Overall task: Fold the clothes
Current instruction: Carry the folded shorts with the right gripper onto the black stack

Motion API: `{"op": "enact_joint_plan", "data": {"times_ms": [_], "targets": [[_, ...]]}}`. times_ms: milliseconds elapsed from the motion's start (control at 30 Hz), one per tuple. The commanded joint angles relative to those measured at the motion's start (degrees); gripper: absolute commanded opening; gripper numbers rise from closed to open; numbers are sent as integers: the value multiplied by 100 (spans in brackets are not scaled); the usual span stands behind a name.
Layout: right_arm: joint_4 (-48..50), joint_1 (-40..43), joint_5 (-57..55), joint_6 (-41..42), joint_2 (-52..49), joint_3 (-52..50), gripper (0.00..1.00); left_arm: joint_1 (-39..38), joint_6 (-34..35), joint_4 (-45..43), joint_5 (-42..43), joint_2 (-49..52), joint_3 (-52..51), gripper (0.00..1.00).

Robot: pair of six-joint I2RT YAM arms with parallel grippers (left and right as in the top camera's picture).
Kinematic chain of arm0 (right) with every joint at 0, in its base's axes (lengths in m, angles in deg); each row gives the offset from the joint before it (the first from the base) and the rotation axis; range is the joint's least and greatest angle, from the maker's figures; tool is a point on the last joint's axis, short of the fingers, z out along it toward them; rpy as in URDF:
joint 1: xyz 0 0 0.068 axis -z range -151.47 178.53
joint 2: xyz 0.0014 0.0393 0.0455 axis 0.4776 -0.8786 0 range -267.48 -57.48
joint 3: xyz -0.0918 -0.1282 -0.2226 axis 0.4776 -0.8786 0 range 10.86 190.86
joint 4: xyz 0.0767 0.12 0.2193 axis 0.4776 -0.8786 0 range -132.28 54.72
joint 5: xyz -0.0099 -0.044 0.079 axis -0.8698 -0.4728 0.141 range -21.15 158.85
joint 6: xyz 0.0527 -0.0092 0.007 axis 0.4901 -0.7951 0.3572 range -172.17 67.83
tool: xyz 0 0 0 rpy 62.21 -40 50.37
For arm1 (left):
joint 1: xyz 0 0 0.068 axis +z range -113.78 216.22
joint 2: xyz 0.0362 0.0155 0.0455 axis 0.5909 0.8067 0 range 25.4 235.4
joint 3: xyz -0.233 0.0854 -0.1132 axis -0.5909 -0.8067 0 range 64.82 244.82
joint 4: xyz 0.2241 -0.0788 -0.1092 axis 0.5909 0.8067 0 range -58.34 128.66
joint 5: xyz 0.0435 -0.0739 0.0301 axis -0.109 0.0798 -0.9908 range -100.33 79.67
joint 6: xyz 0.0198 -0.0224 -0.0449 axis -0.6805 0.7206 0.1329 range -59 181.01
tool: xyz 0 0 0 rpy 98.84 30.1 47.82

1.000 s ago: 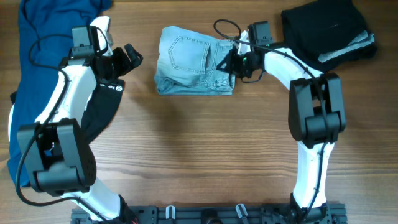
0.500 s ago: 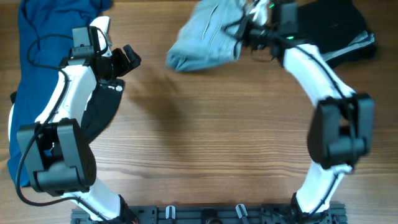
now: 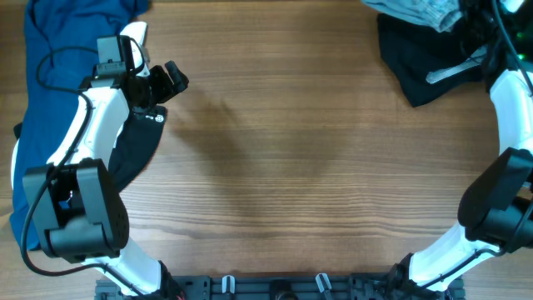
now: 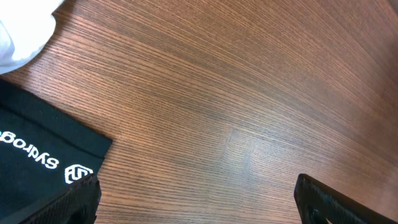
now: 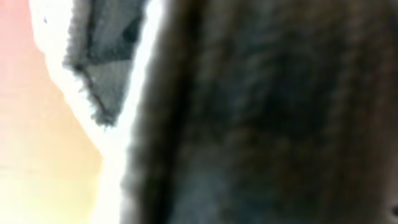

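Note:
The folded light-blue denim jeans (image 3: 412,10) hang at the top right edge of the overhead view, above the far side of a black folded stack (image 3: 420,62). My right gripper (image 3: 468,18) is shut on the jeans. The right wrist view is blurred and filled with dark cloth (image 5: 261,112). My left gripper (image 3: 171,79) is open and empty over bare wood; its jaws (image 4: 202,208) stand wide apart. Beside it lies a black garment with a white logo (image 3: 137,137), which also shows in the left wrist view (image 4: 37,162).
A navy garment (image 3: 50,75) lies along the left side of the table under my left arm. A white cloth (image 4: 18,31) shows at the top left of the left wrist view. A grey-white strip (image 3: 458,67) shows on the black stack.
My right gripper has lifted the jeans off the table's far middle and carried them right and back, over the black stack. The left arm has not moved.

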Motion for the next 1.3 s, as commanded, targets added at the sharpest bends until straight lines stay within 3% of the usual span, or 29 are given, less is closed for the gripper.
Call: {"op": "enact_joint_plan", "data": {"times_ms": [0, 200, 433, 467, 533, 633, 800, 900, 1033, 1133, 1267], "targets": [[122, -92, -671, -671, -35, 103, 4, -26, -92, 26, -57, -57, 4, 100], [514, 116, -807, -1117, -844, 103, 4, -26, -92, 57, -57, -57, 4, 100], [-192, 667, -203, -1816, -1010, 103, 4, -26, -90, 55, -55, -55, 4, 100], [-398, 761, 7, -1937, -1008, 103, 19, -26, -90, 61, -55, -57, 4, 100], [-1058, 1003, 638, -1987, -962, 105, 69, -26, -90, 66, -55, -55, 4, 100], [-2332, 1364, 1285, -2522, -562, 105, 72, -26, -90, 66, -55, -57, 4, 100], [-3322, 1399, 669, -4750, 721, 105, 84, -26, -92, 66, -55, -55, 4, 100], [-2846, 1047, -372, -5663, 1123, 105, 99, -26, -92, 68, -55, -57, 4, 100], [-1353, 345, -1742, -6402, 240, 105, 100, -26, -90, 70, -55, -55, 4, 100], [-160, 214, -1961, -6336, -1163, 105, 100, -26, -90, 101, -55, -55, 4, 100], [-293, 282, -2153, -5652, -2726, 105, 100, -26, -90, 168, -55, -57, 4, 100]]}}
